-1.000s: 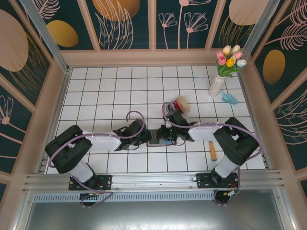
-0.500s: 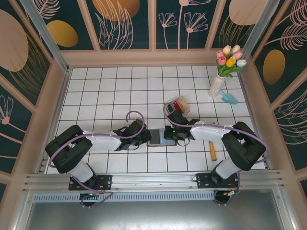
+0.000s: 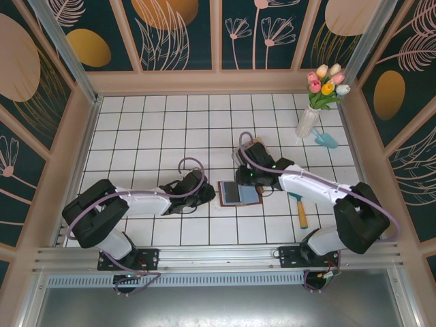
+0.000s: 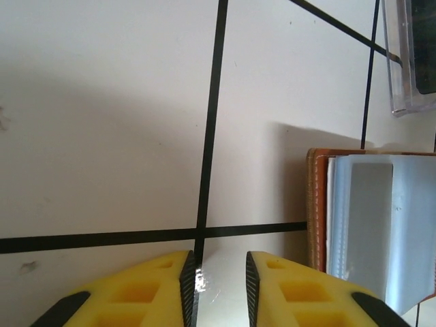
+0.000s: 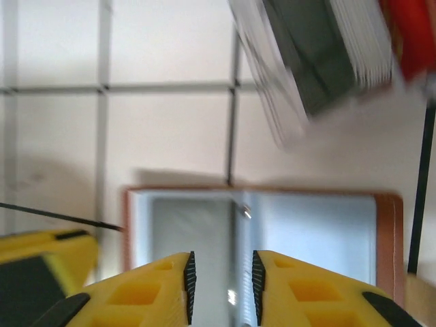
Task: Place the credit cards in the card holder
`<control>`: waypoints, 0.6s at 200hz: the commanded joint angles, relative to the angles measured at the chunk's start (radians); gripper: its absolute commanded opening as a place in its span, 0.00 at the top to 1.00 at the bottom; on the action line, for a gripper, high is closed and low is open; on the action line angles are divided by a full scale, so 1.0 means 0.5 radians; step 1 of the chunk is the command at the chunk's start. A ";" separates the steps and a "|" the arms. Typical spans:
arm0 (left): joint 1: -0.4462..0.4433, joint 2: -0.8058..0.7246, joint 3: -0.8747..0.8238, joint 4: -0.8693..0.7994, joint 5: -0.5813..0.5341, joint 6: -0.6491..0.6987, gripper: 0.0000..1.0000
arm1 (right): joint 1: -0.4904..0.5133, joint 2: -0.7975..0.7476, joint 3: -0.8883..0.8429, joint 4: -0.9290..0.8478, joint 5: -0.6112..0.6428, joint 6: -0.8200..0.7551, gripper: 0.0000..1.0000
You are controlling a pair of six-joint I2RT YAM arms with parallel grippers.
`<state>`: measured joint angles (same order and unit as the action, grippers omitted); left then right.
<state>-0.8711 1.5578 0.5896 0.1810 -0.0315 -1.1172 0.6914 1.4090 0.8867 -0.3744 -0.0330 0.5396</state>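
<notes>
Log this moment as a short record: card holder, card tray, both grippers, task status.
card holder: lying open and flat between the two grippers, pale pockets facing up
clear tray: just beyond the holder, with credit cards standing in it: dark, white and red
left gripper: narrowly open, nothing between the jaws, beside the holder's brown edge
right gripper: narrowly open, nothing between the jaws, above the holder
status: tray cards not yet in the holder
</notes>
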 commanded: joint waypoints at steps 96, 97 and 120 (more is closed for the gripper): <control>0.103 -0.082 0.312 -0.132 -0.084 0.094 0.57 | -0.278 0.530 0.718 -0.361 0.422 -0.740 0.59; 0.105 -0.079 0.314 -0.124 -0.083 0.093 0.57 | -0.278 0.537 0.724 -0.363 0.428 -0.738 0.59; 0.124 -0.017 0.372 -0.088 -0.042 0.096 0.54 | -0.276 0.628 0.796 -0.387 0.377 -0.781 0.59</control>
<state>-0.8207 1.5082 0.7322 0.1177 -0.0750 -1.0744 0.5514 1.6897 1.2263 -0.5190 0.1379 0.2066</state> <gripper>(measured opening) 0.451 0.408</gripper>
